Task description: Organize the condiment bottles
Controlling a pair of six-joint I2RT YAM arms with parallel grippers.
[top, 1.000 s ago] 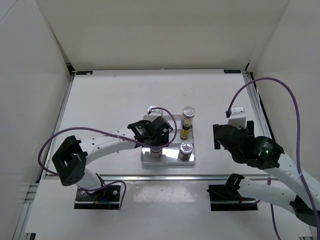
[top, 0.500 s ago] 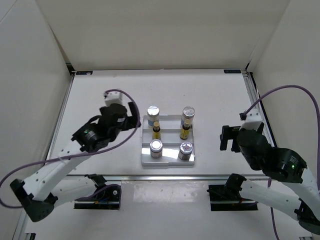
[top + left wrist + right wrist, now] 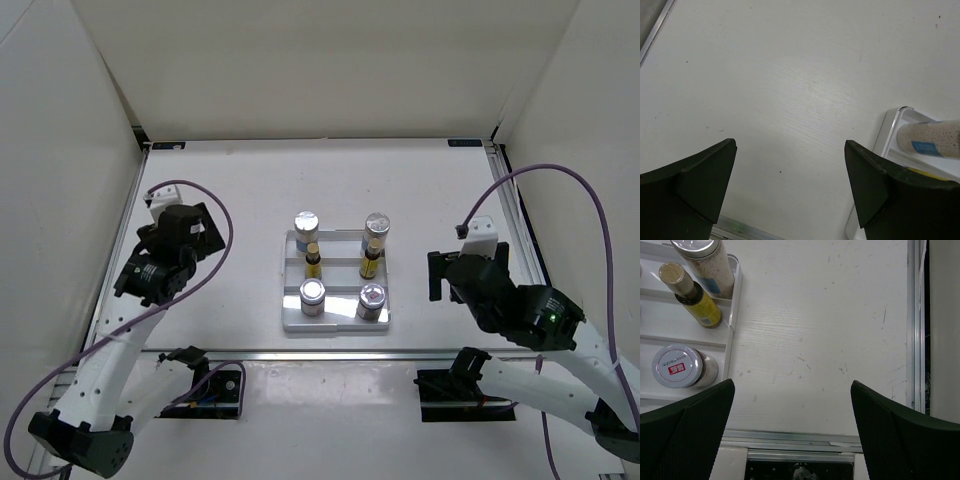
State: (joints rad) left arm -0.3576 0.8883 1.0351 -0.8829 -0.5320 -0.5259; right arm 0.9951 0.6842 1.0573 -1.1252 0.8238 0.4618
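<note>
Six condiment bottles stand on the white stepped tray (image 3: 336,324) at mid-table. Two tall pale shakers (image 3: 306,225) (image 3: 376,227) are at the back. Two tiny yellow bottles (image 3: 313,260) (image 3: 370,264) are in the middle row. Two silver-lidded jars (image 3: 313,295) (image 3: 372,299) are at the front. My left gripper (image 3: 185,228) is open and empty, well left of the tray; its view (image 3: 790,144) shows a shaker (image 3: 935,140) at the right edge. My right gripper (image 3: 460,272) is open and empty, right of the tray; its view (image 3: 792,384) shows a shaker (image 3: 705,262), a yellow bottle (image 3: 695,297) and a jar (image 3: 677,366).
The tray's rim shows in the left wrist view (image 3: 887,130) and the right wrist view (image 3: 732,335). A metal rail (image 3: 330,353) runs along the table's near edge, another (image 3: 912,325) along the right side. White walls enclose the table.
My left gripper has drawn back from over the tray's left side to the far left of the table, empty. My right arm has shifted only slightly.
</note>
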